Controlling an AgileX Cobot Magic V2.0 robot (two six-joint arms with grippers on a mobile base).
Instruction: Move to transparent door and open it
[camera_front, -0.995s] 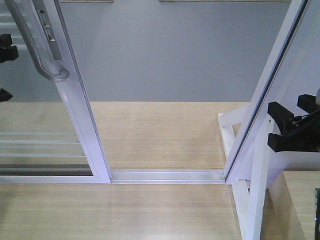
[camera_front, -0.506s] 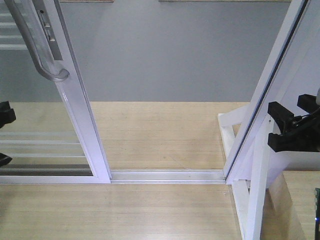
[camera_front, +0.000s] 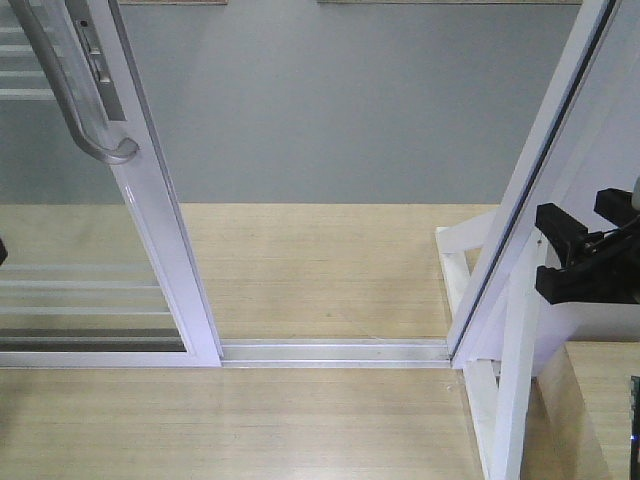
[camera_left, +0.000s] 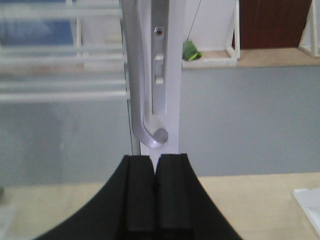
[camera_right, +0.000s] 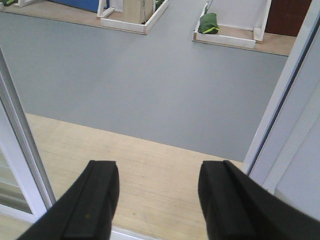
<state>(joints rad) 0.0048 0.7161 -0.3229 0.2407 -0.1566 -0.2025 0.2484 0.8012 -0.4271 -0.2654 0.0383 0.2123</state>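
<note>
On the left stood the transparent door (camera_front: 150, 230), slid aside, its curved handle (camera_left: 142, 100) just beyond the left gripper (camera_left: 155, 185), whose fingers were pressed together on nothing. The floor track (camera_front: 335, 350) lay bare; at right the right gripper (camera_right: 157, 200) hung spread apart

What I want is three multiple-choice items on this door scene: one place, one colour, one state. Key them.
1. In the front view, the handle is at: A lower right; B upper left; C centre.
2. The floor past the track is: A grey; B red; C green.
3. The left gripper is: A wide open; B clamped on the handle; C shut, empty.
Answers: B, it curves down the door's edge at upper left; A, it shows plain grey; C, its fingers meet below the handle with nothing between.
</note>
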